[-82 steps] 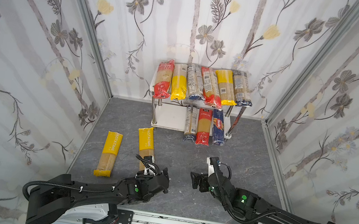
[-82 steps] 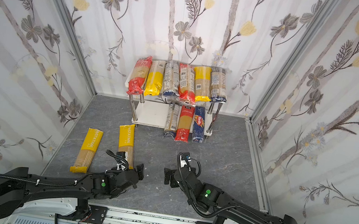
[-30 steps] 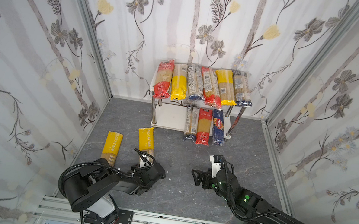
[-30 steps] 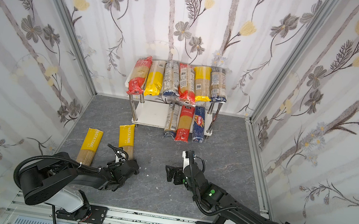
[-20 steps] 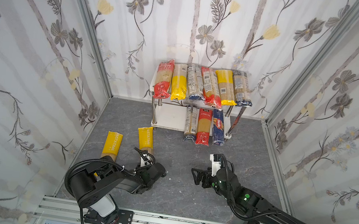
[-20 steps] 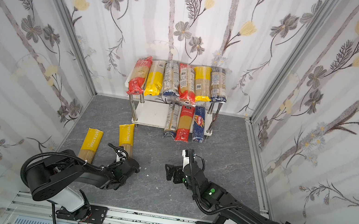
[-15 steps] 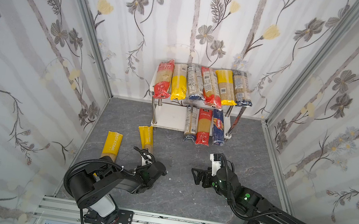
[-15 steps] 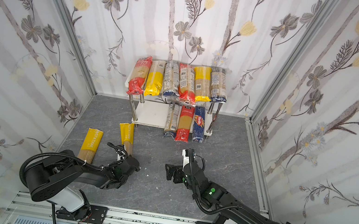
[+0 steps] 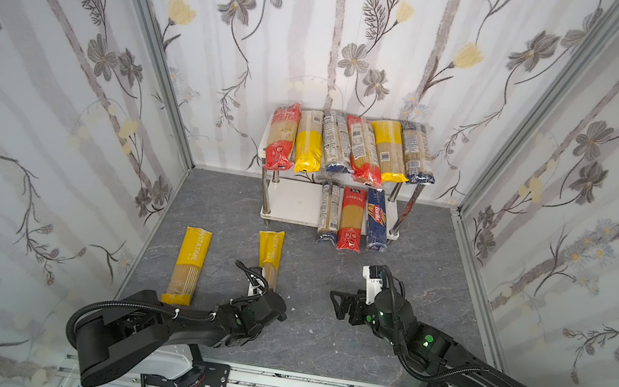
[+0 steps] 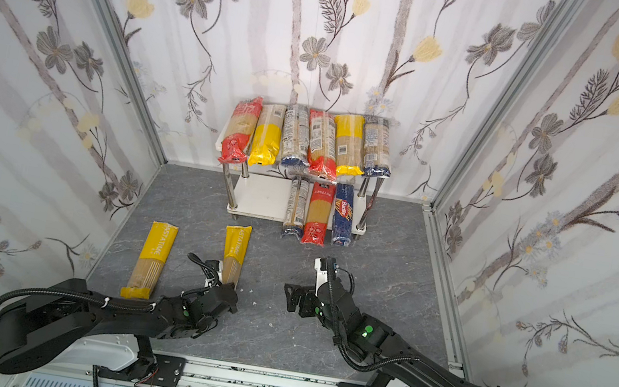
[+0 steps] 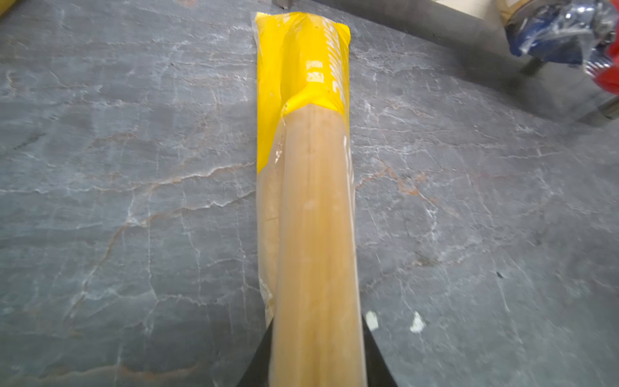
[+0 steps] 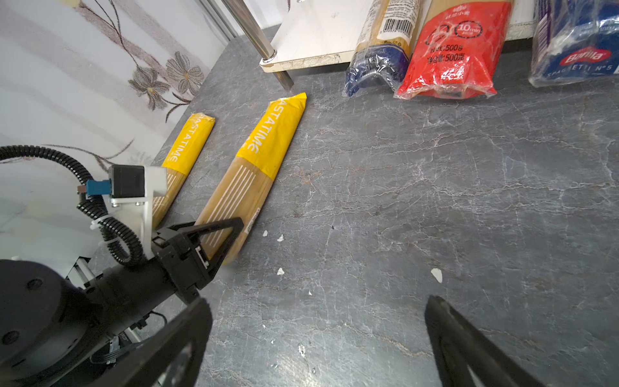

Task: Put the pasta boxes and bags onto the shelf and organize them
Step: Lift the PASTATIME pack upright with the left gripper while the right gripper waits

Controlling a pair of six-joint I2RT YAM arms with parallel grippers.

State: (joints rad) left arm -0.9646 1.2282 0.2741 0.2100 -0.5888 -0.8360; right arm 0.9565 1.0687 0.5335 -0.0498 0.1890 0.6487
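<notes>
A yellow-ended spaghetti bag (image 9: 270, 253) lies lengthwise on the grey floor in front of the shelf (image 9: 293, 205). My left gripper (image 9: 270, 290) is shut on its near, clear end; in the left wrist view the bag (image 11: 311, 187) runs out from between the jaws of the gripper (image 11: 316, 355), its yellow end on the floor. A second yellow bag (image 9: 189, 264) lies further left, untouched. The shelf's top tier holds several bags (image 9: 349, 146). On the lower tier lie a clear bag, a red bag (image 9: 351, 220) and the blue Barilla box (image 9: 375, 224). My right gripper (image 9: 340, 305) hangs open and empty over bare floor.
Flowered walls close in the left, back and right sides, with metal corner posts (image 9: 155, 39). The shelf's chrome legs (image 12: 254, 31) stand just beyond the held bag's far end. Small white crumbs (image 12: 280, 270) dot the floor between the arms.
My left gripper has closed on the near end of the yellow bag, and the bag has shifted a little to the right and forward. The right arm has hardly moved.
</notes>
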